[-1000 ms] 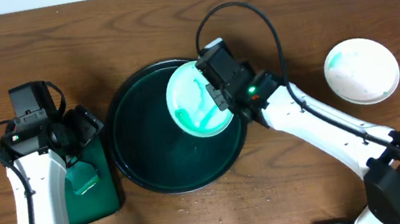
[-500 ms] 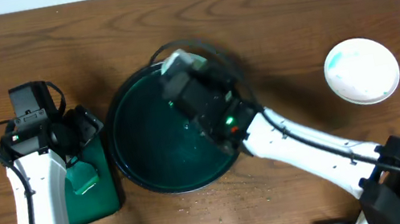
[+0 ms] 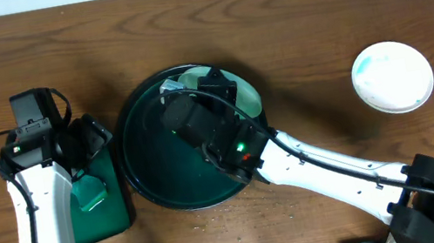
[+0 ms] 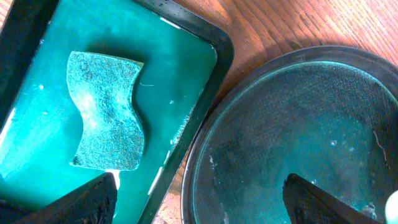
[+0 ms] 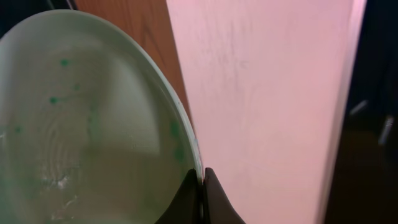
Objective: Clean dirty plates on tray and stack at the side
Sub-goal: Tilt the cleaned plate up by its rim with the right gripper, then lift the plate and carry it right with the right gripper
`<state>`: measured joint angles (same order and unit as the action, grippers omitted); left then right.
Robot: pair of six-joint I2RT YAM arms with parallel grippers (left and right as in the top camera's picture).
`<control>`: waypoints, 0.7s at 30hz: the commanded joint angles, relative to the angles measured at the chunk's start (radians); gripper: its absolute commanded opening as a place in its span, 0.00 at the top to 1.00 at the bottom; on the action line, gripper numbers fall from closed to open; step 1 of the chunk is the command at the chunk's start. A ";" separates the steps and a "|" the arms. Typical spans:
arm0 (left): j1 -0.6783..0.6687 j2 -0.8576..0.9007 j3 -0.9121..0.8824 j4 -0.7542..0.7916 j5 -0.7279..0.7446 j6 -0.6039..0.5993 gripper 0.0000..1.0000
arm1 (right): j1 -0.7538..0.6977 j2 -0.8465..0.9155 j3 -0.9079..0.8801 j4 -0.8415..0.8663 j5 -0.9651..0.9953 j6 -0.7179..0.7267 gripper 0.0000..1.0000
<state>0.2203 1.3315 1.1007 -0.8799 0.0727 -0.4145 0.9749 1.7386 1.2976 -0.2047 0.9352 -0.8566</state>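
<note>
The right gripper (image 5: 202,186) has swung left across the tray (image 3: 142,156), clenched on the rim of a tilted plate (image 5: 81,124) above it. The left gripper (image 4: 199,180) hangs released near the sponge (image 4: 106,112). Another plate (image 3: 392,76) sits well right.

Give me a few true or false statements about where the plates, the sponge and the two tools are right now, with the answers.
1. The right tool pinches a plate by its rim. True.
2. The sponge is held in the left tool. False: it lies loose in the rectangular tray.
3. A second plate sits on the table, outside the round tray. True.
4. The left tool is shut. False: it is open, above the rectangular tray.
</note>
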 commanded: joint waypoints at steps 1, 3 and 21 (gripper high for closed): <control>-0.002 0.008 0.024 -0.002 -0.005 0.014 0.14 | 0.016 -0.016 0.008 0.008 0.072 -0.127 0.99; -0.002 0.008 0.024 -0.002 -0.005 0.014 0.14 | 0.020 -0.016 0.008 0.008 0.090 -0.163 0.99; -0.002 0.008 0.024 -0.002 -0.005 0.014 0.14 | 0.080 -0.016 0.008 0.082 0.142 -0.299 0.99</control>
<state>0.2203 1.3315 1.1007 -0.8799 0.0727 -0.4145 1.0443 1.7386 1.2976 -0.1284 1.0485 -1.1290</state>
